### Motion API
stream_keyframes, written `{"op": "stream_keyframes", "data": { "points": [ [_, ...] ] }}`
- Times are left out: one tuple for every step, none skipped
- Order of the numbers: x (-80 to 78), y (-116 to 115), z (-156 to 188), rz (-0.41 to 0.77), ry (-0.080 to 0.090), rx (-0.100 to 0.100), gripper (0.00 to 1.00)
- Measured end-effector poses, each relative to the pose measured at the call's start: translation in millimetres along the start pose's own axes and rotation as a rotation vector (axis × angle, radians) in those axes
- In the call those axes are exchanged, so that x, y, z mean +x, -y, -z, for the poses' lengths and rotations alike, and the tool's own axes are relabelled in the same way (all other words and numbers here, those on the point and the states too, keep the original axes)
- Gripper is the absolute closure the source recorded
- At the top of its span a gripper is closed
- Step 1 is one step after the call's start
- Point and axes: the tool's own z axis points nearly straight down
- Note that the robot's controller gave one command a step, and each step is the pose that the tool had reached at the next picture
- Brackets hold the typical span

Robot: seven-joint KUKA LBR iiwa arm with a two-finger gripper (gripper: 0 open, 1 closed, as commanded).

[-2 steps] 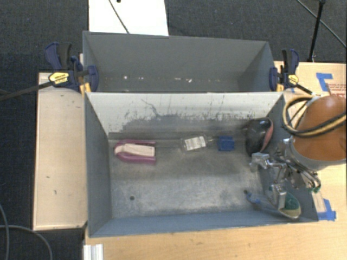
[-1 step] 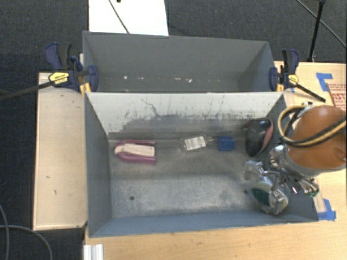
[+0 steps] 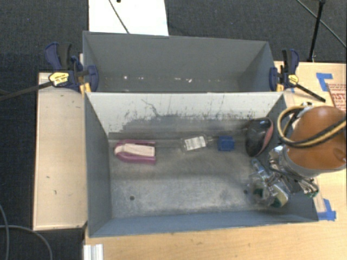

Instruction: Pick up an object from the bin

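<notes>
Pale boards lay on three sides of the bin (image 3: 97,161), whose grey floor carried only a few loose things, all strung along the foot of the back wall. A pink block (image 3: 134,151) sat toward the left wall, a wrapper (image 3: 195,143) near the middle, and a blue cube (image 3: 225,143) just beside it to the right. A dark lump (image 3: 258,137) with a reddish edge lay near the back right corner. The gripper (image 3: 267,191) was low in the front right corner, under the arm's orange cover (image 3: 317,140), and well apart from the block, wrapper and cube. The lump was the nearest thing to it, yet lay behind it toward the back wall, not beneath it. Whether the gripper was spread or closed could not be told, since its tip was a tangle of metal and dark parts. Nothing could be seen held in it. By this showing the pick seemed not yet done: all four things rested on the floor, and choosing one, closing on it and lifting it clear were probably all left to do.
</notes>
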Motion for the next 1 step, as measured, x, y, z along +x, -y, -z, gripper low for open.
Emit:
{"op": "stream_keyframes", "data": {
  "points": [
    [-2.6, 13.2, 79.8, 0.572, 0.001, 0.003, 1.0]
  ]
}}
